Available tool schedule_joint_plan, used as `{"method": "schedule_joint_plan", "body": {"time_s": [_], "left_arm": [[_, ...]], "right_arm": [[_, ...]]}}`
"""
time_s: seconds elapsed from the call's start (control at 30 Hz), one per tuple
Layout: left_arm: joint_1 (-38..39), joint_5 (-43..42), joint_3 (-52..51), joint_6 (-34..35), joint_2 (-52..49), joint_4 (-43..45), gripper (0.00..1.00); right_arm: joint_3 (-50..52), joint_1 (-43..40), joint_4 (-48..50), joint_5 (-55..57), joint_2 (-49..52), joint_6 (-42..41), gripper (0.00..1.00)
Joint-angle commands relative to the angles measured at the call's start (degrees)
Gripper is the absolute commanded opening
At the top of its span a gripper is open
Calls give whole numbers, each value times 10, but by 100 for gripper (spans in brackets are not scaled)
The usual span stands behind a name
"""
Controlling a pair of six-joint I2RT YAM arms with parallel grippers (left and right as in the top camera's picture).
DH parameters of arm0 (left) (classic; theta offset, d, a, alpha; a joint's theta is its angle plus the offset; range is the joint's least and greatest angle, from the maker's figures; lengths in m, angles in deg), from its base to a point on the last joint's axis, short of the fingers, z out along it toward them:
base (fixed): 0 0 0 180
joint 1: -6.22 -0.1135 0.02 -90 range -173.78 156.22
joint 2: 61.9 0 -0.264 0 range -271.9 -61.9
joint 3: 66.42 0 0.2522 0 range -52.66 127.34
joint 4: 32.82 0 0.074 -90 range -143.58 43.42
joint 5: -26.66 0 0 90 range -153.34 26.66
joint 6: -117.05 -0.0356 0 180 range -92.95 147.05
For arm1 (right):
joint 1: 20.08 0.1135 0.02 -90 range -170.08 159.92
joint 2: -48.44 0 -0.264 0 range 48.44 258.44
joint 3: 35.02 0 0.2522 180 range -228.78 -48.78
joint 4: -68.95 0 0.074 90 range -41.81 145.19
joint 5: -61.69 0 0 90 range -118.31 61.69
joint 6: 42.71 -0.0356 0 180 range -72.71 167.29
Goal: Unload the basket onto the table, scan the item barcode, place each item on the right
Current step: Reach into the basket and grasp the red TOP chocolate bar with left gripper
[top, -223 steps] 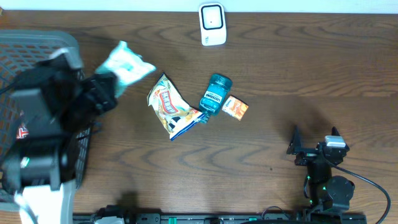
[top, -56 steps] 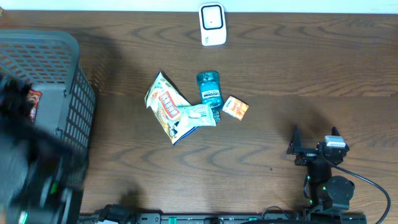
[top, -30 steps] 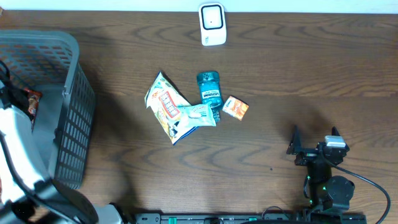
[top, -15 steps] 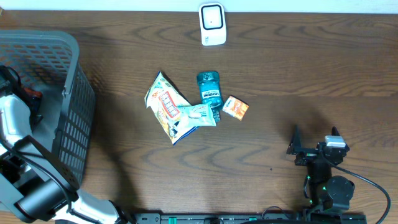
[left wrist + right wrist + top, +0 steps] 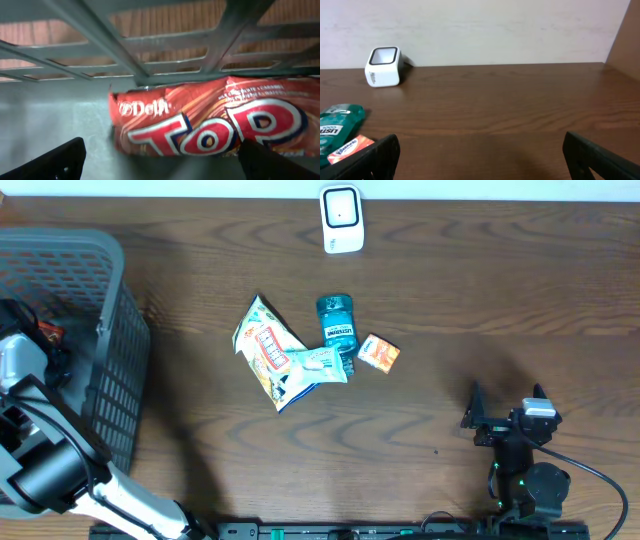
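The red snack packet (image 5: 210, 122) lies on the floor of the grey basket (image 5: 150, 45), pressed up against the foot of its slatted wall, printed face up with big white-edged letters. No barcode shows on the side turned to me. My left gripper (image 5: 162, 147) hangs just over the packet with its fingers spread wide, one tip off the packet's left end and the other over its right part, and nothing is clamped between them. Whether the tips touch the wrapper I cannot tell, since only their dark ends reach into my wrist view.

From above, the basket stands at the left edge of the table (image 5: 500, 300), and my left arm (image 5: 30, 440) reaches into it from the near side. A small red patch beside the arm is probably the same packet, though most of it is hidden.

Well apart from the basket, near the middle of the table, lies a cluster: a crinkled snack bag (image 5: 265, 345), a white pouch (image 5: 318, 363) resting across its lower right end, a blue-green bottle (image 5: 337, 328) touching that pouch, and a small orange box (image 5: 379, 352) just beside the bottle. The white scanner (image 5: 342, 220) stands at the far edge, beyond the bottle.

My right gripper (image 5: 480, 147) sits low at the near right, fingers wide apart and empty, facing the bare far side of the table, with the scanner off to the left.
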Motion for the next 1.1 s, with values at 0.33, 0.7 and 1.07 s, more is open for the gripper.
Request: {"method": "schedule_joint_plan", "body": {"time_s": [0.33, 0.7, 1.07], "left_arm": [[-14, 5, -11, -30, -58, 47, 8], [16, 2, -12, -49, -26, 43, 7], [83, -2, -12, 9, 104, 16, 7]], "right_arm": [[1, 4, -2, -3, -1, -8, 99], [1, 4, -2, -3, -1, -8, 99], [1, 4, -2, -3, -1, -8, 99]]}}
